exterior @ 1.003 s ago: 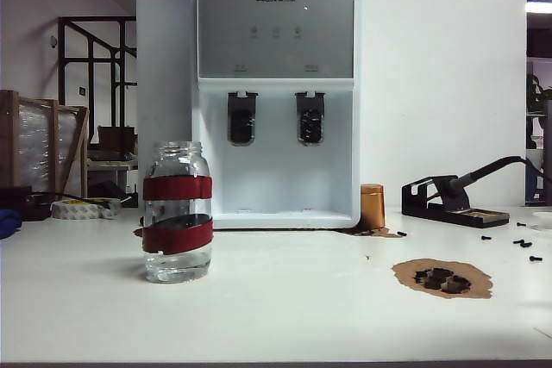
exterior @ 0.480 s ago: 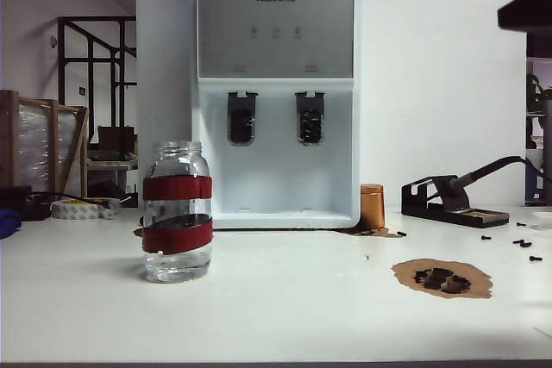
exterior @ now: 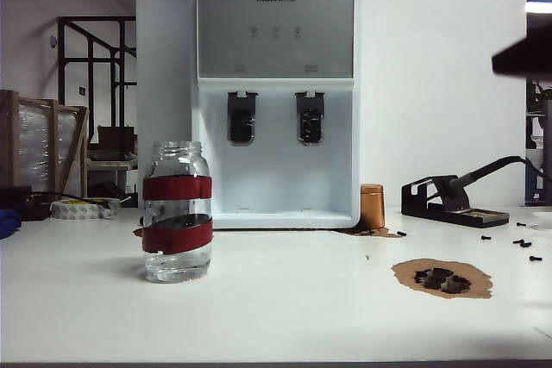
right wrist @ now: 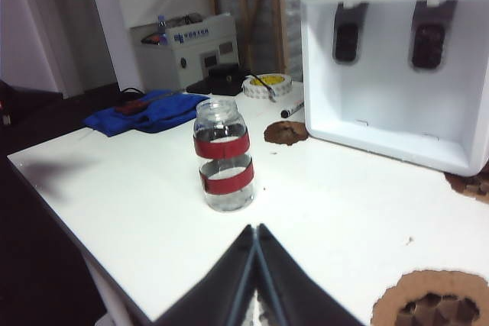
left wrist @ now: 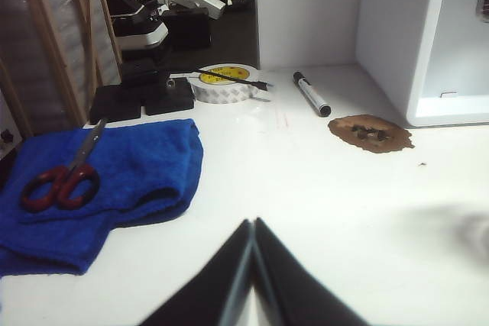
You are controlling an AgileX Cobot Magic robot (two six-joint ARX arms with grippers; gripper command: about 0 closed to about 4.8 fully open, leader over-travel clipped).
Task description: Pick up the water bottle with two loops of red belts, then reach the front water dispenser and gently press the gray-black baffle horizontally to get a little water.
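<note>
- The water bottle (exterior: 177,212) stands upright on the white table (exterior: 285,316), clear of both grippers, its two red bands plain to see; taking the table as a clock face seen from the front, it sits at about nine o'clock, left of and a little nearer than the water dispenser (exterior: 275,96).
- The dispenser stands at twelve o'clock against the wall, and the gray-black baffle (exterior: 310,117), the right-hand one of its two paddles, hangs in the tap bay with nothing near it.
- What has changed: a dark shape at the far right edge, around two o'clock and high above the table, has dropped lower over the last second. I take it for part of the right arm coming down, though it is too cut off to be sure.
- The right gripper (right wrist: 255,228) has its jaws pressed together with nothing in them. In its wrist view it points toward the bottle, well apart from it.
- The left gripper (left wrist: 253,223) is likewise closed and empty, over bare table near a blue cloth (left wrist: 114,166) and red scissors (left wrist: 59,185).
- My judgement: the job looks done, the bottle back on the table with a little water in it.
</note>
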